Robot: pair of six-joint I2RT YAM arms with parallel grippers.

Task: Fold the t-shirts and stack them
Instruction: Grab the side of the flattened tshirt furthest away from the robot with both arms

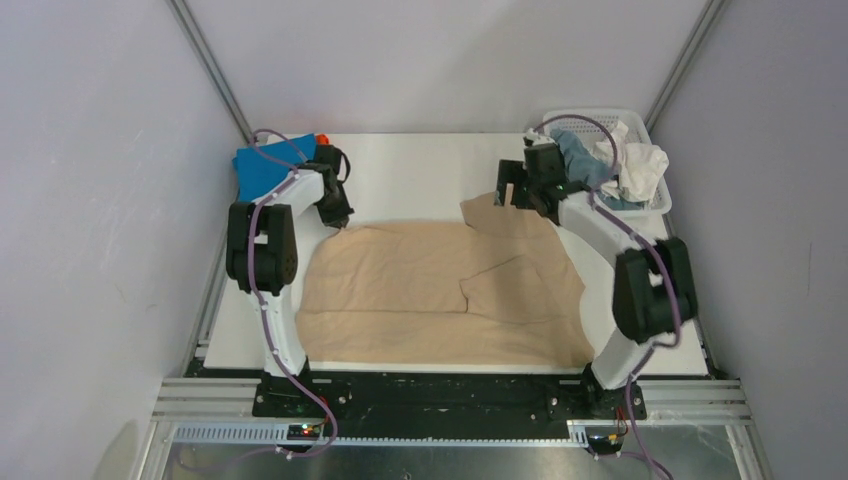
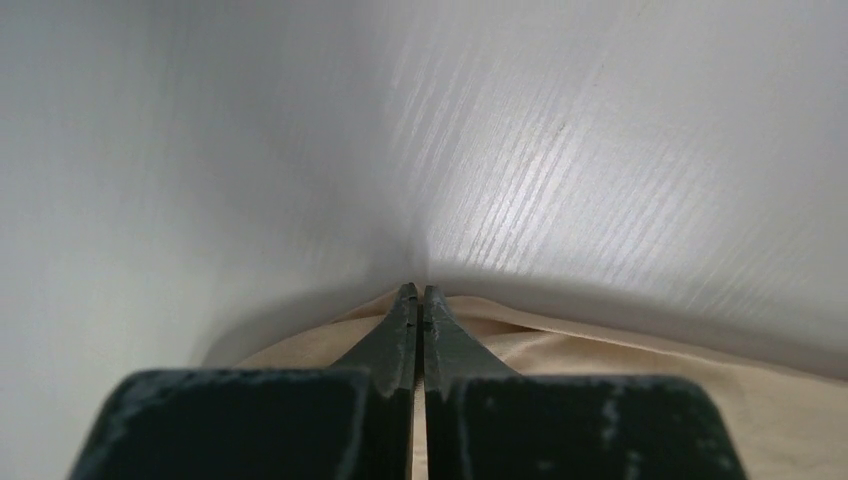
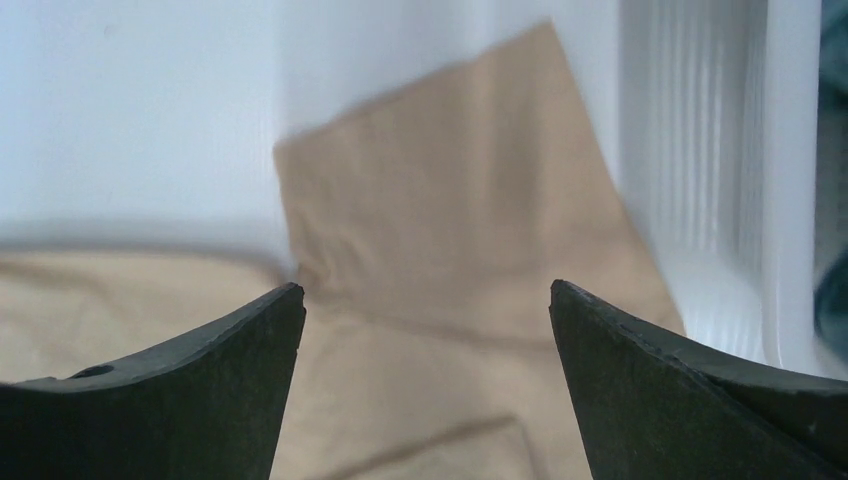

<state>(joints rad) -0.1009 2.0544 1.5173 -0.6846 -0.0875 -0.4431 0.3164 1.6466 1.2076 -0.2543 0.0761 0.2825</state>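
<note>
A beige t-shirt lies spread on the white table, with one side folded over the middle and a sleeve sticking out at the far right. My left gripper is shut at the shirt's far left corner. In the left wrist view the shut jaws pinch the peaked edge of the beige cloth. My right gripper is open and empty just above the sleeve; its open tips show in the right wrist view.
A folded bright blue t-shirt with an orange one behind it lies at the far left. A white mesh basket at the far right holds a white tee and a grey-blue tee, close to my right arm.
</note>
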